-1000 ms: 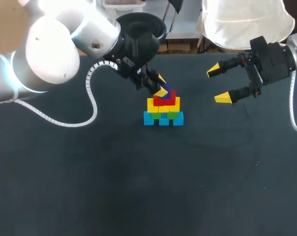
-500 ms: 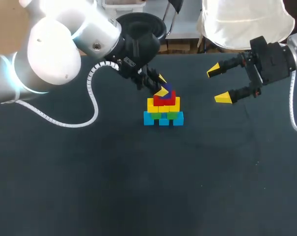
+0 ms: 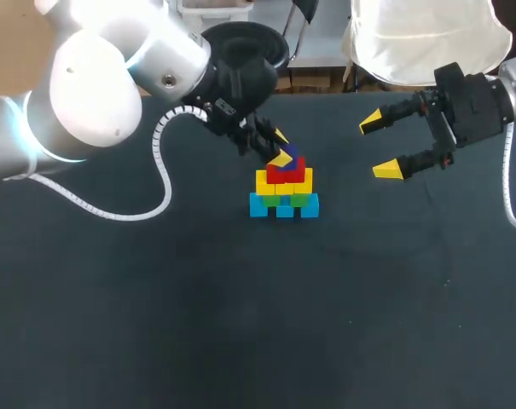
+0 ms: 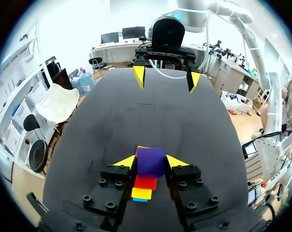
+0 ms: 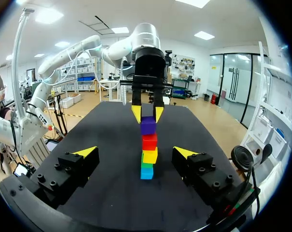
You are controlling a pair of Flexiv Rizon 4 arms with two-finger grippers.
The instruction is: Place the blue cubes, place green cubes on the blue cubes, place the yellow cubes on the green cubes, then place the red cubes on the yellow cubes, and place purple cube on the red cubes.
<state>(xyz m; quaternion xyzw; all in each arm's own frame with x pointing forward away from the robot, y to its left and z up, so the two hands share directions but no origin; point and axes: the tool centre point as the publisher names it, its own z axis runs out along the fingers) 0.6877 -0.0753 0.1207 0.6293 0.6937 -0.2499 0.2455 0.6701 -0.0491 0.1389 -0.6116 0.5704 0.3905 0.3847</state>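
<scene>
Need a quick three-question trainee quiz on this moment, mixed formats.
1. The left pincer is shut on: A the small purple cube; B a green cube; C nothing.
2. True or false: the right pincer holds a cube.
3. Fill in: directly under the purple cube lie the ___ cubes.
Key: 1 A; 2 false, it is open and empty; 3 red, the red cubes.

Nothing written can be read on the worktop (image 3: pixel 240 324) or the cubes (image 3: pixel 284 187). A small pale mark (image 3: pixel 223 107) on the black wrist of the left arm (image 3: pixel 95 85), seen from the head view, is too small to make out.
</scene>
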